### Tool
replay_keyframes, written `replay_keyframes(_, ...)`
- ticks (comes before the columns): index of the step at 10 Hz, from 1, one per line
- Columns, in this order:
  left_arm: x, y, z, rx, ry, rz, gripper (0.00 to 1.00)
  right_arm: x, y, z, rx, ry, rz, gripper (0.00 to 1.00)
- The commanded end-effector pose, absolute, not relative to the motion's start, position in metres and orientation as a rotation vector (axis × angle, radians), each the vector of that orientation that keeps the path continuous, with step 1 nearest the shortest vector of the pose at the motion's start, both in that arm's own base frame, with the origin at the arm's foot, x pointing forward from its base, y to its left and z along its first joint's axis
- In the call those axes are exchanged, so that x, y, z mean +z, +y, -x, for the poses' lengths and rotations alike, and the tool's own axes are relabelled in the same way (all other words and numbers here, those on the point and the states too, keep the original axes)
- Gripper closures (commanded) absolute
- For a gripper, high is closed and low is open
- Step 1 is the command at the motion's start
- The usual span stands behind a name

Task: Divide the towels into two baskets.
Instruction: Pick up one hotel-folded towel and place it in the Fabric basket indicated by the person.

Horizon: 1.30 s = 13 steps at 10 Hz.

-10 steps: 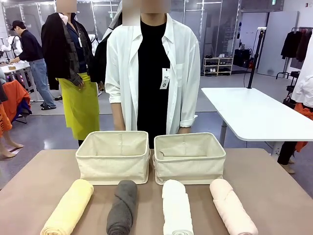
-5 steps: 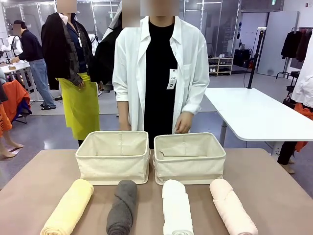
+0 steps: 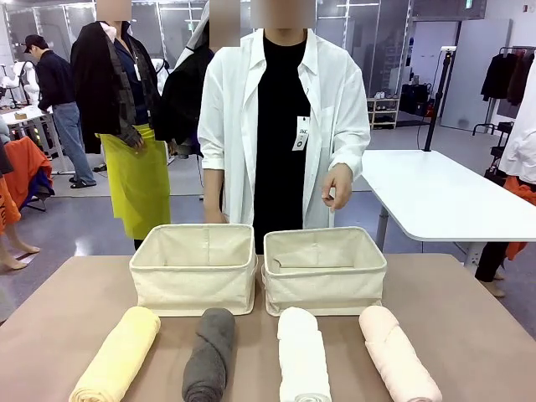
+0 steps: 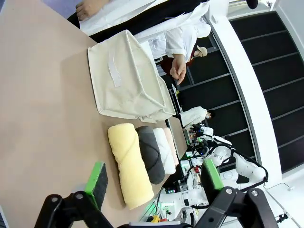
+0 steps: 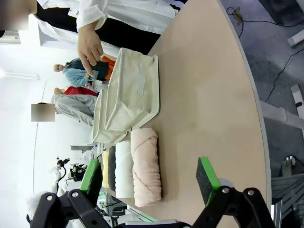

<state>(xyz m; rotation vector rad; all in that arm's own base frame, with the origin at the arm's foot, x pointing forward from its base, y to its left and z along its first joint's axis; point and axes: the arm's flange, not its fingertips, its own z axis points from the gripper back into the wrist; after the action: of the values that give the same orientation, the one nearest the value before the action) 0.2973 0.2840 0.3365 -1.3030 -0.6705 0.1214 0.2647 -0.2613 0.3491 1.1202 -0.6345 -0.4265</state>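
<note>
- The four rolled towels lie in a row along the near side of the bench (image 3: 469, 335), all outside the bins: yellow towel (image 3: 117, 356), grey towel (image 3: 209, 353), white towel (image 3: 302, 356), pink towel (image 3: 397, 353), from the robot's left to its right
- The left basket (image 3: 194, 285) and right basket (image 3: 325, 289) stand side by side just behind them, so no sorting looks done yet
- The left tool (image 4: 154, 180) hangs over the bench with its jaws wide apart and empty, the yellow roll ahead of it; the right tool (image 5: 148, 176) is likewise spread and empty, near the pink roll
- A shallow pinch on these soft rolls could catch only the outer layer, so the towel unwinds as it lifts
- The rolls lie near each other, so a wide-spread finger may drag a neighbour along
- A roll lowered crooked could catch a soft basket rim and fold the wall or shove the bin
- The person's hand (image 3: 337, 186) hovers above the right basket's far side; an arm carrying a towel there could meet it
</note>
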Motion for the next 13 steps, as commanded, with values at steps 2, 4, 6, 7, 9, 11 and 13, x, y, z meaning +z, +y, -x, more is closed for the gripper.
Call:
replay_keyframes(2,0.338,0.286,-0.293,0.114,-0.682,1.31,0.0,0.35,-0.263,-0.262,-0.425,-0.638,-1.129,0.0)
replay_keyframes(4,0.338,0.286,-0.293,0.114,-0.682,1.31,0.0,0.35,-0.263,-0.262,-0.425,-0.638,-1.129,0.0)
replay_keyframes(6,0.338,0.286,-0.293,0.114,-0.682,1.31,0.0,0.35,-0.263,-0.262,-0.425,-0.638,-1.129,0.0)
replay_keyframes(7,0.338,0.286,-0.293,0.114,-0.682,1.31,0.0,0.349,-0.261,-0.265,-0.426,-0.634,-1.12,0.0)
replay_keyframes(9,0.338,0.286,-0.293,0.114,-0.682,1.31,0.0,0.373,-0.235,-0.278,-0.289,-0.6,-1.007,0.0)
replay_keyframes(11,0.338,0.286,-0.293,0.114,-0.682,1.31,0.0,0.389,-0.194,-0.297,-0.173,-0.545,-0.863,0.0)
replay_keyframes(13,0.338,0.286,-0.293,0.114,-0.682,1.31,0.0,0.393,-0.135,-0.32,-0.018,-0.451,-0.712,0.0)
